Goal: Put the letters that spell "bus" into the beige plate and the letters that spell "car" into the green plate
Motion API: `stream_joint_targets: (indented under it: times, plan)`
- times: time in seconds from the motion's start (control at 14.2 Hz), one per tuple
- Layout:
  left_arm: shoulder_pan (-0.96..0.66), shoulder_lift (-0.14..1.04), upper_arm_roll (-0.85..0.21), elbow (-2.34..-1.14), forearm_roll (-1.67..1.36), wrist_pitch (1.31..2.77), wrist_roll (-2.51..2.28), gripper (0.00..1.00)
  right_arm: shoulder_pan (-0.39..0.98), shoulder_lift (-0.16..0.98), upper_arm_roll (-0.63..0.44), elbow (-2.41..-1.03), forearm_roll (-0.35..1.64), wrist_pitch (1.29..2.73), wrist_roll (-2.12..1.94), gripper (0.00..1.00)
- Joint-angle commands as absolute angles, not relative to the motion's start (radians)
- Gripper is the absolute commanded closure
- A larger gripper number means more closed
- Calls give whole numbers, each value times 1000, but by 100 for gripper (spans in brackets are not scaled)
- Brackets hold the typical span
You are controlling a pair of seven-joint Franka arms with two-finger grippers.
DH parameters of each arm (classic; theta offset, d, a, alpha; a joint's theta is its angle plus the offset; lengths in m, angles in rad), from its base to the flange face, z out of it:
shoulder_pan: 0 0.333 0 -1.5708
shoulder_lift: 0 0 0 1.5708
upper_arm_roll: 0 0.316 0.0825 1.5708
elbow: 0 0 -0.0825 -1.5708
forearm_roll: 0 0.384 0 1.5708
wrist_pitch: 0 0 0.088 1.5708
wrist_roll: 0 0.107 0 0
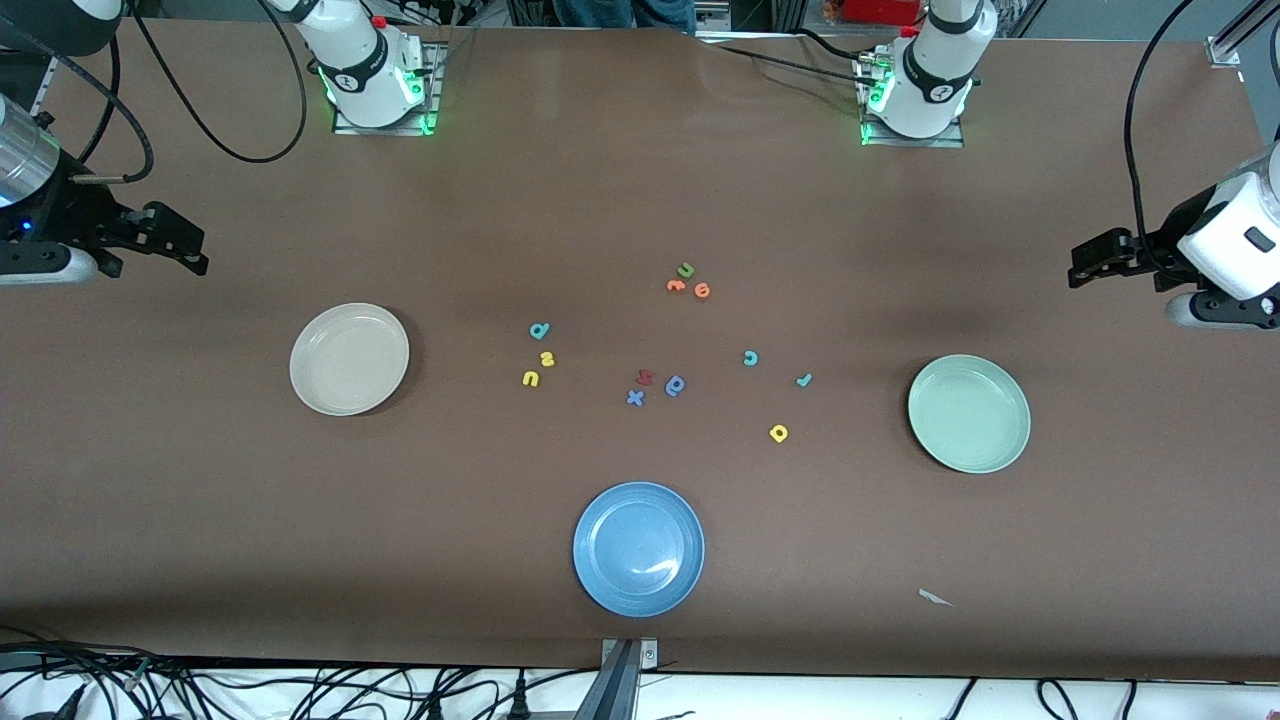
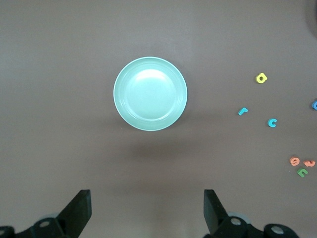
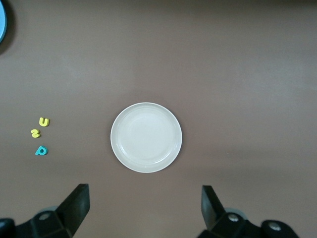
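The beige plate (image 1: 349, 358) (image 3: 146, 137) lies empty toward the right arm's end. Beside it are the teal "b" (image 1: 539, 330) (image 3: 41, 150), yellow "s" (image 1: 546, 358) (image 3: 35, 133) and yellow "u" (image 1: 530, 378) (image 3: 44, 121). The green plate (image 1: 968, 412) (image 2: 150, 93) lies empty toward the left arm's end. Beside that plate are the teal "c" (image 1: 750, 357) (image 2: 272, 122), teal "r" (image 1: 803, 379) (image 2: 242, 111) and yellow "a" (image 1: 778, 432) (image 2: 261, 78). My right gripper (image 1: 196, 252) (image 3: 144, 193) hangs open over bare table at its end. My left gripper (image 1: 1080, 265) (image 2: 147, 198) does the same at its own end. Neither holds anything.
A blue plate (image 1: 638, 548) lies nearest the front camera, mid-table. A green "u" (image 1: 685, 269) and two orange letters (image 1: 676, 286) lie farther back. A red letter (image 1: 645, 377), a blue looped letter (image 1: 675, 385) and a blue "x" (image 1: 634, 398) sit in the middle. A white scrap (image 1: 935, 597) lies near the front edge.
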State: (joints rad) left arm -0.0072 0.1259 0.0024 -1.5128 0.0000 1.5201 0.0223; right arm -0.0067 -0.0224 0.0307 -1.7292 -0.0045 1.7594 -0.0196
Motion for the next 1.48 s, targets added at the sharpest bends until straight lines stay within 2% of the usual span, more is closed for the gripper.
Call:
stream_joint_targets:
  times: [0.0, 1.41]
  plan:
    - [-6, 123, -3, -1509, 34, 1525, 38, 0, -9, -37, 34, -1741, 6, 1772, -15, 0]
    - [-6, 123, -5, -1509, 52, 1525, 38, 0, -9, -38, 37, -1741, 8, 1756, -26, 0]
